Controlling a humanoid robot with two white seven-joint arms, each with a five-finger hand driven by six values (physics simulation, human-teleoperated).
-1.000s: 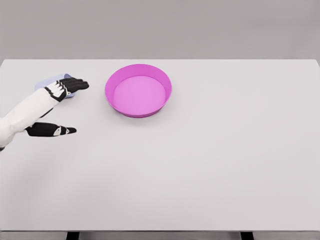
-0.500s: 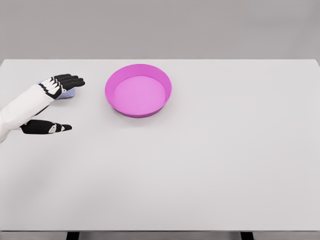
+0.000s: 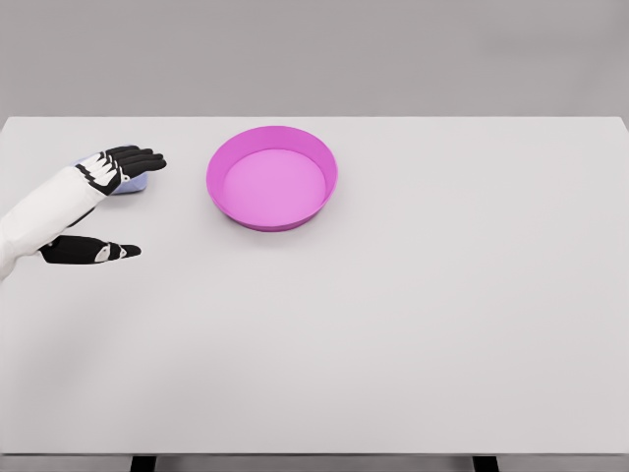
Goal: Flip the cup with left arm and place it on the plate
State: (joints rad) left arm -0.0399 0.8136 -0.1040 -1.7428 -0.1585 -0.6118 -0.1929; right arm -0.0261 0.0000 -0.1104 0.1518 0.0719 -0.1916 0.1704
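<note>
A round magenta plate (image 3: pixel 319 162) with a raised rim sits on the white table, left of the middle and toward the back. A pale lavender cup (image 3: pixel 133 184) lies at the far left, mostly hidden behind my left hand; only a small sliver shows below the fingers. My left hand (image 3: pixel 147 205) comes in from the left edge on a white forearm. Its black fingers (image 3: pixel 136 158) stretch over the cup and the thumb (image 3: pixel 93 251) points right well below it, spread wide with nothing grasped. Whether the fingers touch the cup I cannot tell.
The white table (image 3: pixel 413 324) stretches across the whole view, its front edge near the bottom and its back edge against a grey wall. The plate stands about a hand's width to the right of the cup.
The left hand has shifted slightly left and farther over the cup, covering more of it. In the last half second it has hardly moved. The plate has not moved.
</note>
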